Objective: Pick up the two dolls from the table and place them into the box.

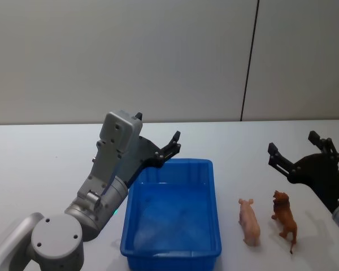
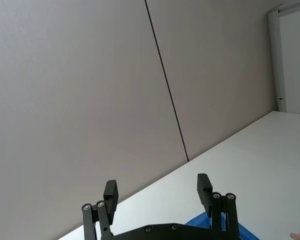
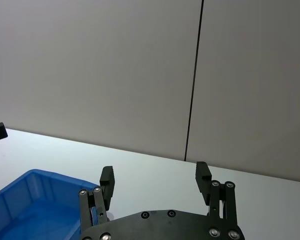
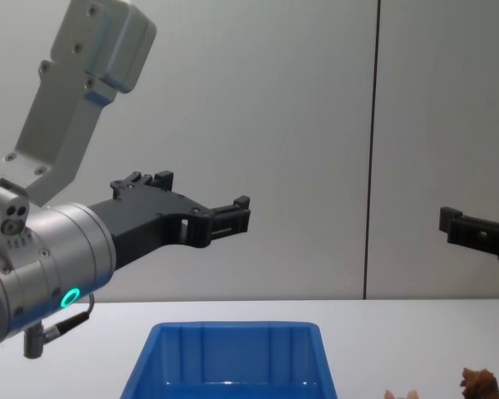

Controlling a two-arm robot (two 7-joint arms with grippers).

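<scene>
Left tool (image 2: 157, 186) above box (image 1: 170, 252) — pig (image 1: 249, 221), lion (image 1: 284, 217) rightward.

- In the chest view the bottom edge cuts off the lion (image 4: 480, 381), leaving just the top of its mane.
- The pig (image 4: 402, 394) shows ear tips there, no more.
- The same edge cuts off the lower part of the blue bin (image 4: 233, 362).
- My right pincer (image 4: 470, 230) runs off the right edge.
- In the head view, my left pincer (image 1: 158, 129) hides the bin's far left corner.
- In the left wrist view, the bin is a mere corner and the pig a sliver.
</scene>
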